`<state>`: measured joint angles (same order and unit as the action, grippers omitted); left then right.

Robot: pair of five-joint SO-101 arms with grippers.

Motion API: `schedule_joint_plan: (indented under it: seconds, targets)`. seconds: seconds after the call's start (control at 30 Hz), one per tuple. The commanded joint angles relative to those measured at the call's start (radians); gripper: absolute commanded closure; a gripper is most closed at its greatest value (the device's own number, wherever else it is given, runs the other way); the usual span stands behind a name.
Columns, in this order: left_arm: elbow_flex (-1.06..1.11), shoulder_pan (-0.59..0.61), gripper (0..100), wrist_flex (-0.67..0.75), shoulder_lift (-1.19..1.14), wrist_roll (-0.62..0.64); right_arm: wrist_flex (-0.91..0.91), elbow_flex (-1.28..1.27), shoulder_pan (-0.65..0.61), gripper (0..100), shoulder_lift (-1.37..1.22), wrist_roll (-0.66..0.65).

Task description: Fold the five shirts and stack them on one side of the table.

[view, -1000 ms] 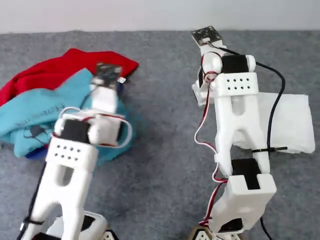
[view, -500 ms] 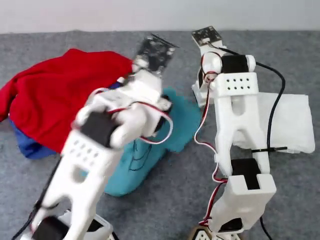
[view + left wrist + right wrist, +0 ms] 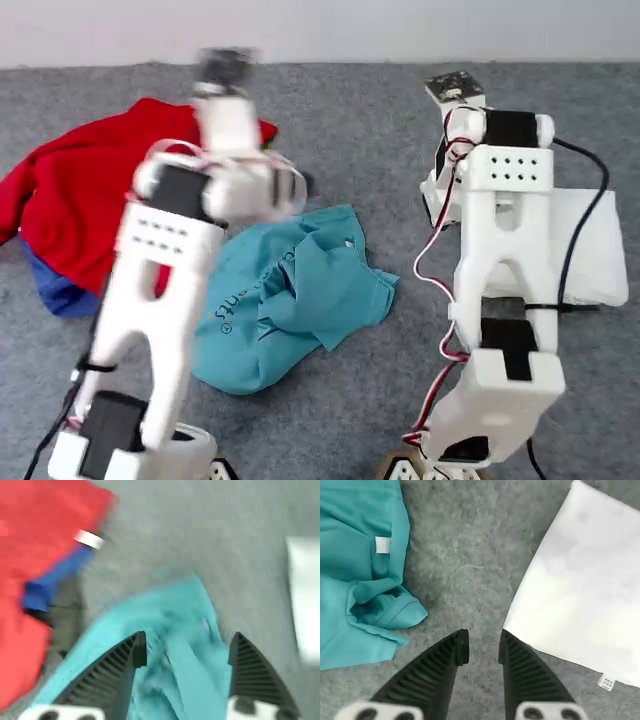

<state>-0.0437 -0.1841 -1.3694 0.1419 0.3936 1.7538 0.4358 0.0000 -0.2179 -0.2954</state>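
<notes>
Teal shirt [image 3: 290,300] lies crumpled on table [image 3: 350,130] centre, btw red shirt [image 3: 80,200] and folded white shirt [image 3: 590,250]. Left gripper [image 3: 187,642] hangs over it, wide open, empty. Right gripper [image 3: 482,637] slightly open, empty, over bare table.

Dark lettering [image 3: 232,303] runs slantwise across the teal shirt [image 3: 300,290] in the high view. Folds hide part of it, so no whole word can be made out. In the right wrist view a small white neck tag [image 3: 383,545] sits inside that shirt's collar and looks blank. A tiny corner tag [image 3: 606,682] sticks out from the folded white shirt [image 3: 580,580], its marks too small to read. A blurred tag [image 3: 89,539] lies at the edge of the red shirt [image 3: 45,515], unreadable.
</notes>
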Motion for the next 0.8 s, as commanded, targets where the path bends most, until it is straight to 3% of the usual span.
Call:
schedule_joint_plan:
  seconds: [0.0,0.17,0.3,0.43,0.57,0.67,0.77]
  targets:
    - [-0.005,0.071,73,0.121,-0.063,0.072,0.044,0.029,-0.062,89.0,0.101,-0.011]
    - [-0.013,0.008,73,0.207,-0.334,0.074,0.044,-0.141,-0.189,87.3,0.154,-0.011]
    - [-0.093,0.000,73,0.241,-0.568,0.075,0.041,-0.293,-0.278,74.5,0.189,-0.015]
    - [-0.239,0.005,76,0.184,-0.741,0.092,0.021,-0.379,-0.367,63.8,0.177,-0.015]
    - [-0.389,0.002,87,0.107,-0.861,0.091,-0.076,-0.440,-0.420,63.4,0.119,-0.012]
    - [-0.499,0.006,97,-0.002,-0.913,0.069,-0.163,-0.483,-0.423,68.5,0.054,-0.015]
    - [-0.595,0.015,99,-0.115,-0.933,-0.009,-0.189,-0.482,-0.394,90.9,0.022,-0.008]
